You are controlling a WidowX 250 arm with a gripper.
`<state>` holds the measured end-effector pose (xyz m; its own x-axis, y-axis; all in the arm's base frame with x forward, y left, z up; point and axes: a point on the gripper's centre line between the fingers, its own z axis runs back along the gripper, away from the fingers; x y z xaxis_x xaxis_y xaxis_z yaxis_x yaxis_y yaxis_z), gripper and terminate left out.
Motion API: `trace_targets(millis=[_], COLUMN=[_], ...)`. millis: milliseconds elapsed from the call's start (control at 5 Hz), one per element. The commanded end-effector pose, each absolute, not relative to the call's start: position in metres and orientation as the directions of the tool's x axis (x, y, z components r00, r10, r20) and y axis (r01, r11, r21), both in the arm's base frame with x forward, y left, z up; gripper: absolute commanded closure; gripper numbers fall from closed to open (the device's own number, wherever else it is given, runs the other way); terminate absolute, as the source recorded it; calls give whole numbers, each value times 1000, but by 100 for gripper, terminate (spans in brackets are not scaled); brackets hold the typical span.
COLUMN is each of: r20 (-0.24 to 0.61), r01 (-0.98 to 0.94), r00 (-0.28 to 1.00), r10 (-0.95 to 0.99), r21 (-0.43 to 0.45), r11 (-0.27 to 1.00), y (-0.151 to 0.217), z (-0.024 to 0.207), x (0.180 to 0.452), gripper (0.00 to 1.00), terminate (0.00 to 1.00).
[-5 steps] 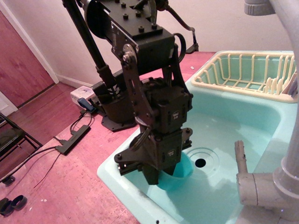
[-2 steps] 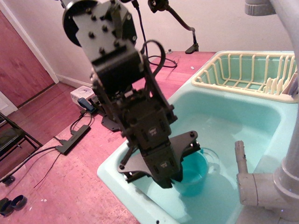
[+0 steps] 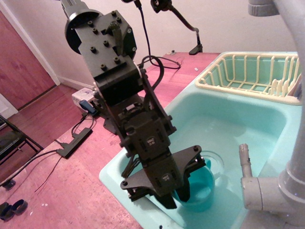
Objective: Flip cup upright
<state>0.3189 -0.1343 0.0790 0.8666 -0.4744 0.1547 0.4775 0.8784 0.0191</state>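
Note:
The teal cup (image 3: 201,185) stands in the pale mint sink (image 3: 228,119) near its front edge. Its opening faces up and a little toward the right, and a small handle (image 3: 219,176) shows on its right side. My gripper (image 3: 175,194) reaches down into the sink from the left and is tilted. One dark finger (image 3: 184,187) lies at the cup's left wall and rim, and the other finger (image 3: 167,201) sits lower, outside the cup. The jaws look closed on the cup's left wall. The cup's lower left part is hidden behind the gripper.
A cream dish rack (image 3: 252,71) sits at the sink's far right. A grey faucet and pipe (image 3: 281,186) stand close at the right, with a spout (image 3: 244,160) by the cup. The drain ring (image 3: 217,160) shows just behind the cup. The sink's front rim (image 3: 112,179) is below my wrist.
My wrist has swung and rotated, and the gripper moved right and toward the front edge. The cup moved only a little and is still open side up.

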Motion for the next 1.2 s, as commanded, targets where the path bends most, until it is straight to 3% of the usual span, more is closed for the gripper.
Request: trace_targets(millis=[0,400,600,1000], r20=[142,60,29,29], r01=[467,461,465,465], r00=[873,878,879,879], r10=[-467,-475,-475,-475], r21=[35,164,162,162], r11=[884,872,870,870], y=[-126,-89,-91,-91], z=[99,195,212,212], x=[325,336,330,330], gripper=[0,0,0,0], terminate=[0,0,0,0])
